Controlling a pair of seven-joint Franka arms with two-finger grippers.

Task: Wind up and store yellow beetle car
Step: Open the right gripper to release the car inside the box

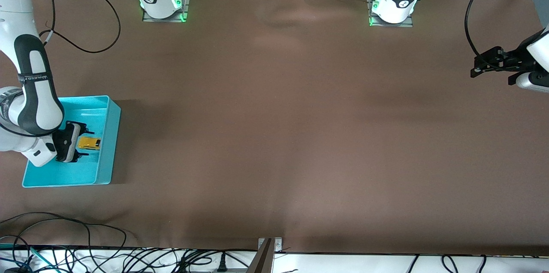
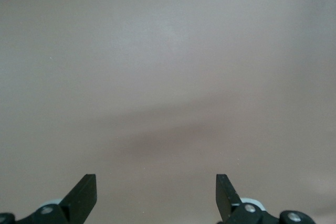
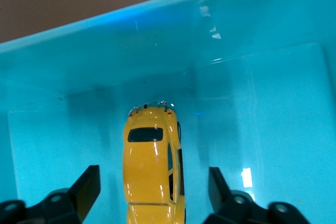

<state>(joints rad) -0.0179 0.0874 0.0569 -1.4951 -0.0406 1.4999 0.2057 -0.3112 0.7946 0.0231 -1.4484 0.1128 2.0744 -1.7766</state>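
One small yellow beetle car [image 3: 153, 169], a rounded glossy toy with dark windows, sits upright on the floor of the turquoise plastic bin [image 1: 112, 135], which stands on the brown worktop [image 1: 300, 135] at the right arm's end. The car lies in the part of the bin toward its long wall on the left arm's side, its tail close to that wall without clearly touching it. The right claw [image 3: 149, 190] is down inside the bin with its black fingers [image 3: 86, 184] spread wide on either side of the car, gripping nothing. The left claw [image 2: 156, 192] waits above bare worktop at the left arm's end, well apart from the bin, its fingers also wide and empty.
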